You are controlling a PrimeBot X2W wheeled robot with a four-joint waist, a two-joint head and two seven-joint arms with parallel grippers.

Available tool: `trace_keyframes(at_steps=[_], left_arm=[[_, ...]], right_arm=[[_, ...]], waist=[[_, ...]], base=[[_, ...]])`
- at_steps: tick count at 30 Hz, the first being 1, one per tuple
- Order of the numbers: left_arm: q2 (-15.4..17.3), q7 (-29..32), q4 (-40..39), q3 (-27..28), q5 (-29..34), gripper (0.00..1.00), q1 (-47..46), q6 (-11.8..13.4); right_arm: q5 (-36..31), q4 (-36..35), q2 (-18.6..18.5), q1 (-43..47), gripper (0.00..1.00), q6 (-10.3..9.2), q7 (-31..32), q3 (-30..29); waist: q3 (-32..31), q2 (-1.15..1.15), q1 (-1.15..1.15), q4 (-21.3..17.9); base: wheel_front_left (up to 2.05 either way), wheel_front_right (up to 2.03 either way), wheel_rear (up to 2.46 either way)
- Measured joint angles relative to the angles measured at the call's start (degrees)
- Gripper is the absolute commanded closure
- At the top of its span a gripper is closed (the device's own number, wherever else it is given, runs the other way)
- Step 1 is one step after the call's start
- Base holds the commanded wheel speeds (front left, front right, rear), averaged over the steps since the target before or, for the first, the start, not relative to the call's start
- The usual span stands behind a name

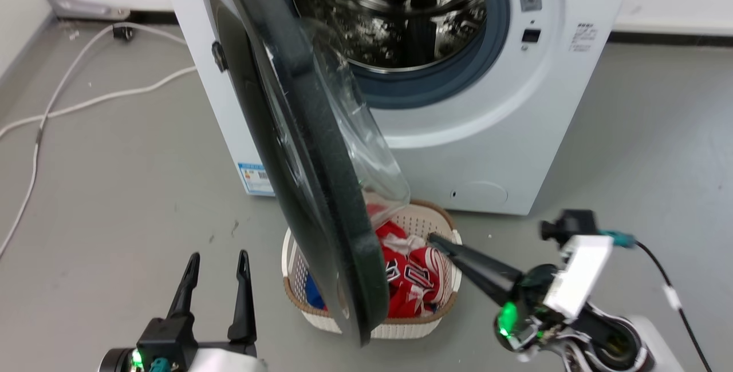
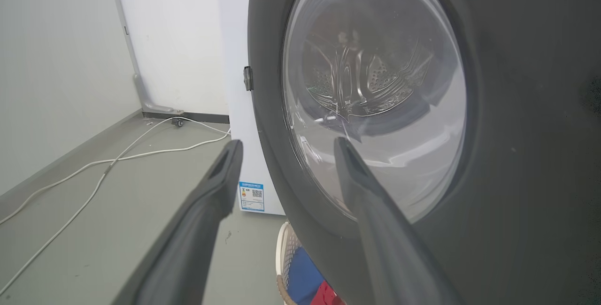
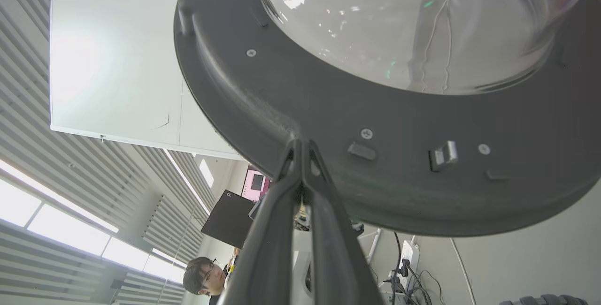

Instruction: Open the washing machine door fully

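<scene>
The white washing machine (image 1: 492,149) stands at the top of the head view with its steel drum (image 1: 395,11) exposed. The washing machine door (image 1: 320,189) is swung out about halfway, its edge toward me. My left gripper (image 1: 217,260) is open at the lower left, on the door's outer side and apart from it. In the left wrist view its fingers (image 2: 286,145) point at the door (image 2: 516,108) and its glass bowl. My right gripper (image 1: 432,238) is shut, with its tip (image 3: 298,143) clear of the door's (image 3: 328,108) dark inner ring.
A white laundry basket (image 1: 424,212) holding red clothes sits on the floor under the door's lower edge. White cables (image 1: 86,103) run over the grey floor at the left. A person (image 3: 202,274) appears low in the right wrist view.
</scene>
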Motion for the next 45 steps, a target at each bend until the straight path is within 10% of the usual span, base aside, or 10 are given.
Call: trace_keyframes(at_steps=[20,21,22,23,24,29,38,45], left_arm=[[0.0,0.0,-1.25,1.36,0.36,0.0,4.54,0.82],[0.0,0.0,-1.27,1.37,0.41,0.0,4.67,0.82],[-0.01,0.0,-1.36,1.41,0.41,0.0,4.71,0.82],[0.0,0.0,-1.4,1.43,0.41,0.0,4.72,0.82],[-0.01,0.0,-1.44,1.45,0.41,0.0,4.74,0.82],[0.0,0.0,-1.57,1.64,0.42,0.0,4.85,0.81],[-0.01,0.0,-1.6,1.64,0.51,0.0,4.82,0.49],[-0.01,0.0,-1.66,1.67,0.49,0.0,4.76,0.49]], right_arm=[[-3.44,-8.27,1.83,13.6,1.0,0.0,-27.17,-17.31],[-5.71,-9.21,1.83,14.35,0.92,0.0,-29.03,-17.04],[-11.85,-11.04,1.91,15.44,0.62,0.0,-34.48,-16.37],[-15.56,-12.11,1.91,15.85,0.06,0.0,-37.51,-15.85],[-18.58,-12.76,1.9,16.19,0.0,0.01,-40.61,-15.25],[-38.99,-13.11,-1.48,17.16,0.0,0.0,-52.63,-9.68],[-79.58,-17.78,-0.62,16.57,0.0,0.01,-53.52,-10.77],[-91.33,-18.56,1.29,18.48,0.0,0.02,-53.52,-12.7]], waist=[[-5.96,0.0,0.0,-3.79],[-6.09,0.0,0.0,-3.88],[-6.26,0.0,0.0,-4.04],[-6.3,0.0,0.0,-4.11],[-6.31,0.0,0.0,-4.18],[-6.13,0.0,0.01,-4.56],[-5.4,0.0,0.01,-4.42],[-5.16,0.0,0.01,-4.21]], base=[[0.0,0.0,0.0],[0.0,0.0,0.0],[0.0,0.0,0.0],[0.0,0.0,0.0],[0.0,0.0,0.0],[0.0,0.0,0.0],[0.0,0.0,0.0],[0.0,0.0,0.0]])
